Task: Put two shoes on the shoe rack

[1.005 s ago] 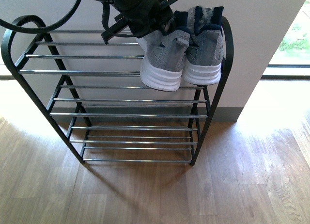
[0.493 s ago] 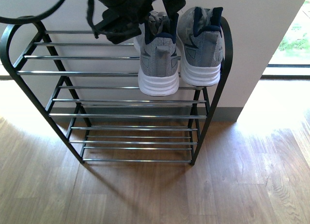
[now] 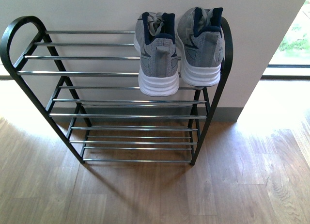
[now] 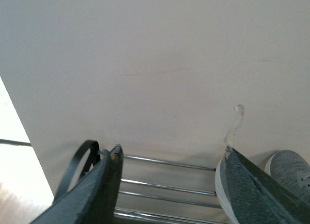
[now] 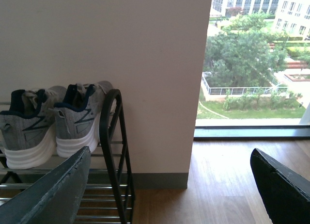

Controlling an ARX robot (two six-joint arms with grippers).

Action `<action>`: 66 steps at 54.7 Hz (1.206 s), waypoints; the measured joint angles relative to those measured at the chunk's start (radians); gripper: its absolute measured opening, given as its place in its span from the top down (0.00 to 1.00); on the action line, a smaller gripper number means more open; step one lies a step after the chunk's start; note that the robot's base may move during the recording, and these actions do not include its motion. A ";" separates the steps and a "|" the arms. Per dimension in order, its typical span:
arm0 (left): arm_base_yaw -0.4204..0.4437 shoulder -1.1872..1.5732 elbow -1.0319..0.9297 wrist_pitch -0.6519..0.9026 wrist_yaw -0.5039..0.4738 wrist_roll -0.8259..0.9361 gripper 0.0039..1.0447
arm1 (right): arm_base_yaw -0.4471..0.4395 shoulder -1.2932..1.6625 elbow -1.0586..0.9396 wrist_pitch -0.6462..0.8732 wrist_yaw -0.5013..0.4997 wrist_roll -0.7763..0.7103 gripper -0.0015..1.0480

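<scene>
A home-like entry corner is seen, most likely in a flat. A rack holding shoes is set against a plain pale wall, on a wood-plank floor edged by a dark skirting. A low window is shown beside the wall, and through it trees, a lawn and tall blocks are made out.

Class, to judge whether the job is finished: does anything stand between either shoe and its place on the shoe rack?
Nothing visible does. The end shoe and the inner shoe sit side by side on the top rods of the shoe rack. The left gripper and right gripper are open, holding nothing.
</scene>
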 joint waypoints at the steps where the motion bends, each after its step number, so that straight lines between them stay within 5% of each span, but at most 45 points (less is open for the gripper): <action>1: 0.003 -0.006 -0.011 0.004 0.005 0.006 0.60 | 0.000 0.000 0.000 0.000 0.000 0.000 0.09; 15: 0.072 -0.161 -0.234 0.052 0.070 0.042 0.99 | 0.000 0.000 0.000 0.000 0.000 0.000 0.09; 66: 0.229 -0.699 -0.601 -0.126 0.229 0.052 0.99 | 0.000 0.000 0.000 0.000 0.000 0.000 0.09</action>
